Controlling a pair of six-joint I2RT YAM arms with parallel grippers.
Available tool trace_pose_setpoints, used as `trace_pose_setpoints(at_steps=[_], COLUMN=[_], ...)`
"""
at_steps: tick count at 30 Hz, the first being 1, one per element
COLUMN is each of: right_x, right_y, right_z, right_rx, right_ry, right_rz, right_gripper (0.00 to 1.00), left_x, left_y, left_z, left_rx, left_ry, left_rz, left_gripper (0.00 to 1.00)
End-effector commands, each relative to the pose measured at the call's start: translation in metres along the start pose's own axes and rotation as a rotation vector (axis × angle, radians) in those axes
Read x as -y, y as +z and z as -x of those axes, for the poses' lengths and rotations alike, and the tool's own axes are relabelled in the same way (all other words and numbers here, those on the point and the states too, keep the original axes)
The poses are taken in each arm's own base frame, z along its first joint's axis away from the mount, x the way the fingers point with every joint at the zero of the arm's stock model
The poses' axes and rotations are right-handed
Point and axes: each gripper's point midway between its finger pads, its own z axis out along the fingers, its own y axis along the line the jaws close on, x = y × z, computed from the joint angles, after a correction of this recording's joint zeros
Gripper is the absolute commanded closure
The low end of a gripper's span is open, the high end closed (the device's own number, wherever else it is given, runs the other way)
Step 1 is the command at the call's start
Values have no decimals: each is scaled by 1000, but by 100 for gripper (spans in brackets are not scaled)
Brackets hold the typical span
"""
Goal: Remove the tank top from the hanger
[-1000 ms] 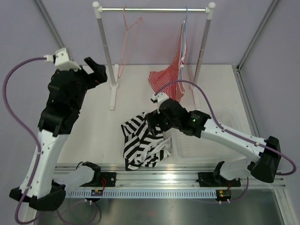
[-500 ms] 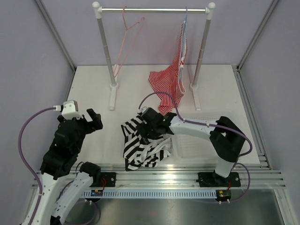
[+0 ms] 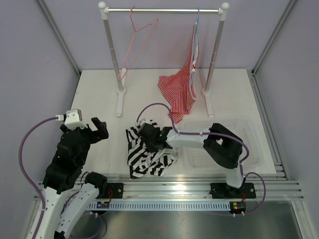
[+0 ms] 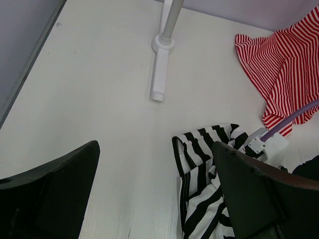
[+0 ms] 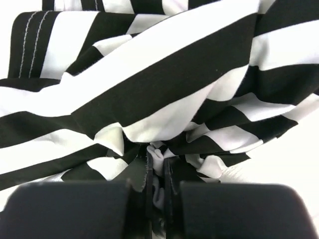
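Lying in a crumpled heap on the white worktop, the tank top sits near the front edge, a little left of centre, fully off the hanger. That pink wire hanger hangs bare and tilted by its hook from the left part of the rail, well apart from the garment below.

The right arm stretches leftward from its base, low over the worktop, with its wrist above the upper part of the heap. In the wrist view the right jaws are pinched together on a small bunched fold of the tank top, the cloth squeezed into the narrow slit between the two dark fingers.

The left arm stands at the left side, apart from the garment. The left jaws are spread wide with nothing between them. Their dark fingers frame bare worktop, and the striped edge of the tank top shows just beside the right-hand finger.

A red-and-white striped top hangs from the right part of the rail, its lower end resting on the worktop behind the heap. A clear plastic bin sits to the right of the tank top, beneath the right arm's elbow.
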Motion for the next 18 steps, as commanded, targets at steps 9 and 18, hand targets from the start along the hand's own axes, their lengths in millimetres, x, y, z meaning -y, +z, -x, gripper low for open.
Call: trace_pose_setpoints(at_steps=[9,18], right_x=[0,55], right_y=[-150,-304], right_z=[97,118], right_rx=[365,625], right_ry=[73,180], right_rz=[84,11], right_gripper=[100,100], left_x=[-9,-13], left_y=[-12,-16], left_z=[26,29], left_rx=[133,156], left_ry=[-44,-59], left_rz=[24,36], left_gripper=[1,1])
